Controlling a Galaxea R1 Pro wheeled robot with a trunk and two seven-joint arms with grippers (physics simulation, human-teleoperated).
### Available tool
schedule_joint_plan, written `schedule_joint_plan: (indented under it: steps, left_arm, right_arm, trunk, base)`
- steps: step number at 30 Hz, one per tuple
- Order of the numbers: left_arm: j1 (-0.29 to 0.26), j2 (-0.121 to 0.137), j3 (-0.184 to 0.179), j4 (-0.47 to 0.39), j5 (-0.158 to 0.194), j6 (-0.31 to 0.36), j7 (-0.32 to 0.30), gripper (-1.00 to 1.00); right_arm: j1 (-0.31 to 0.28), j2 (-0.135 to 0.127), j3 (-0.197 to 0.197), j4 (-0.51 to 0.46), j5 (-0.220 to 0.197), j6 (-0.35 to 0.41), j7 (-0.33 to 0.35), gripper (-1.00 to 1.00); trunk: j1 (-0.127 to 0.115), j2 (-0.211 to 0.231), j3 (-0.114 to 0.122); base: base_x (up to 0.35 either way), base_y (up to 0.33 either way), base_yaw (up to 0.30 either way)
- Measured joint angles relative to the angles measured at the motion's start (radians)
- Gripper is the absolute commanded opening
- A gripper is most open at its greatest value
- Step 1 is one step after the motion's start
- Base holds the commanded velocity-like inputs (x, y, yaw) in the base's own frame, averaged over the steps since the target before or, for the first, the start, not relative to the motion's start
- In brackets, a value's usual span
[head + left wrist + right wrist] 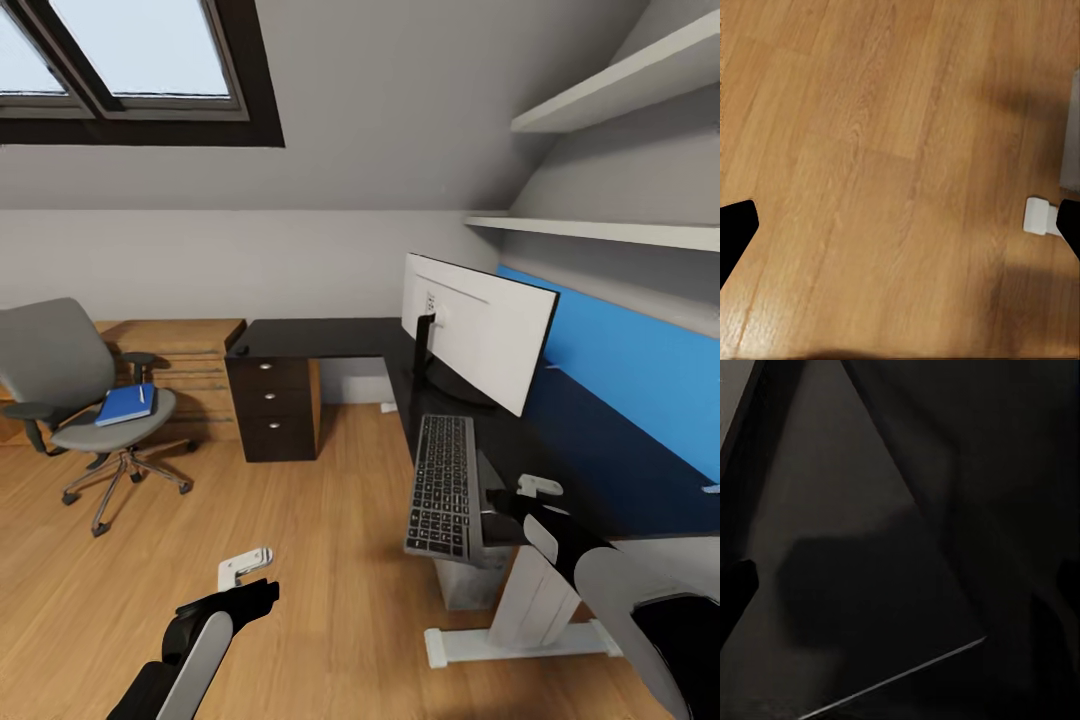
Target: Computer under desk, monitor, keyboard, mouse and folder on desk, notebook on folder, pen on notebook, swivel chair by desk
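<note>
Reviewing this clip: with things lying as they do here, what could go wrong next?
1. The keyboard sits at the desk's front edge, its near end seemingly past the rim; a nudge from the right gripper beside it might tip it off.
2. The folder lies on the swivel chair, which may roll when grasped.
3. A pen appears to rest on the folder and could slide off when it is lifted.

Light wood floor (pixel 330 560) from 6 to 9 o'clock. Dark-framed skylight (pixel 130 70) at 11 o'clock in the sloped grey ceiling. White shelves (pixel 620 90) at 2 o'clock; blue wall panel (pixel 640 360) at 3; wooden dresser (pixel 190 350) at 9.
</note>
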Motion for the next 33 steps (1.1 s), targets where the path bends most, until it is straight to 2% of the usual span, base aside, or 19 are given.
schedule_joint_plan:
  steps: [11, 31, 33]
  left_arm:
    - [0.000, 0.000, 0.001, 0.000, 0.002, 0.000, 0.002, 1.00]
    - [0.000, 0.000, 0.001, 0.000, 0.003, 0.000, 0.002, 1.00]
    - [0.000, 0.000, 0.001, 0.000, 0.003, 0.000, 0.002, 1.00]
  right_arm:
    - [0.000, 0.000, -0.001, 0.000, 0.000, -0.001, 0.000, 1.00]
    - [-0.001, 0.000, -0.004, 0.000, -0.001, -0.002, 0.001, 1.00]
    - [-0.001, 0.000, -0.004, 0.000, -0.001, -0.003, 0.001, 1.00]
  trunk:
    - [0.000, 0.000, 0.000]
    - [-0.077, 0.140, 0.063]
    - [-0.077, 0.140, 0.063]
  base:
    - [-0.018, 0.000, 0.000]
    - [0.000, 0.000, 0.000]
    - [0.000, 0.000, 0.000]
